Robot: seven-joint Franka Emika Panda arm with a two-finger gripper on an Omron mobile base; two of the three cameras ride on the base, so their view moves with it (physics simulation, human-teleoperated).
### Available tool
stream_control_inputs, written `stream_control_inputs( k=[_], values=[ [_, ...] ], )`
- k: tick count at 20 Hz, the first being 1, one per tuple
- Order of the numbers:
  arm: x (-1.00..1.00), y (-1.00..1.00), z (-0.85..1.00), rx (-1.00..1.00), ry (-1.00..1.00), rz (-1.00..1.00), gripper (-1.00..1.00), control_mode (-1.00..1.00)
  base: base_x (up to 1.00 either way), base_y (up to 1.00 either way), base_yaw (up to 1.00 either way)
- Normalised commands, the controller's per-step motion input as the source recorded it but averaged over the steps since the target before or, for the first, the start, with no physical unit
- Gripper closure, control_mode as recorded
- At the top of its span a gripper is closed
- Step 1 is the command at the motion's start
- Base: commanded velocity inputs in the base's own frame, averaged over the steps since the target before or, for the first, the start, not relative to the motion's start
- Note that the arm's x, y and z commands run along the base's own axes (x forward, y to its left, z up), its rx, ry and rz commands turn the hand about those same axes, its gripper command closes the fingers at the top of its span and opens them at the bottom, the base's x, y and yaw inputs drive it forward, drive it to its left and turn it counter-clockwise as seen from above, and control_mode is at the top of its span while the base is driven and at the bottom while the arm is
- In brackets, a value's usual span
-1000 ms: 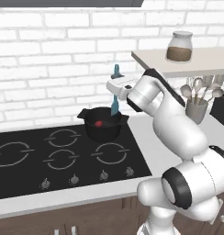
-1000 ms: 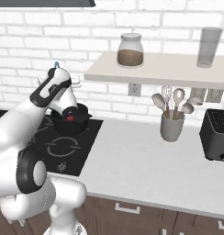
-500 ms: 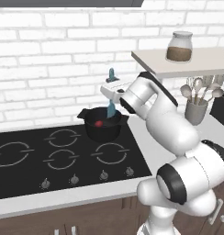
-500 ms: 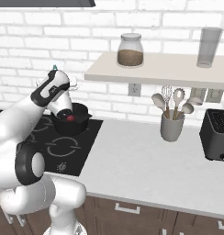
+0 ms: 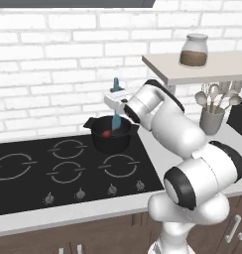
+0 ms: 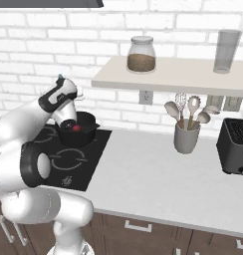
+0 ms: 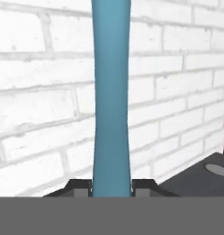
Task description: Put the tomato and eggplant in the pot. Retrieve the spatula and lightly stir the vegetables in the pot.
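Stirring step: the fingers grip the spatula upright, its blade seemingly dipped into the pot just below them, beside the tomato; next, gentle circling

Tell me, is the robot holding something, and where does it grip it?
Yes: its hand grips the blue spatula on its handle, above the pot.

Pot mouth partly taken by upright spatula and tomato. Brick wall close behind. Shelf overhangs counter to the right; utensil cup and toaster beneath. Cooktop front burners unobstructed
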Motion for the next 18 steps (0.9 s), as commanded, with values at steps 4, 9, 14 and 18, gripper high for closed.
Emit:
stream_control_inputs(
  k=[4, 9, 14, 18],
  values=[
    [0.08, -0.08, -0.27, 0.00, 0.11, 0.00, 1.00, -1.00, 0.00, 0.00, 0.00],
    [0.04, -0.10, -0.26, 0.00, 0.11, 0.00, 1.00, -1.00, 0.00, 0.00, 0.00],
    [0.38, -0.05, -0.22, 0.00, 0.01, 0.00, 1.00, -1.00, 0.00, 0.00, 0.00],
    [0.54, 0.00, 0.00, 0.00, 0.00, 0.00, 1.00, -1.00, 0.00, 0.00, 0.00]
  ],
)
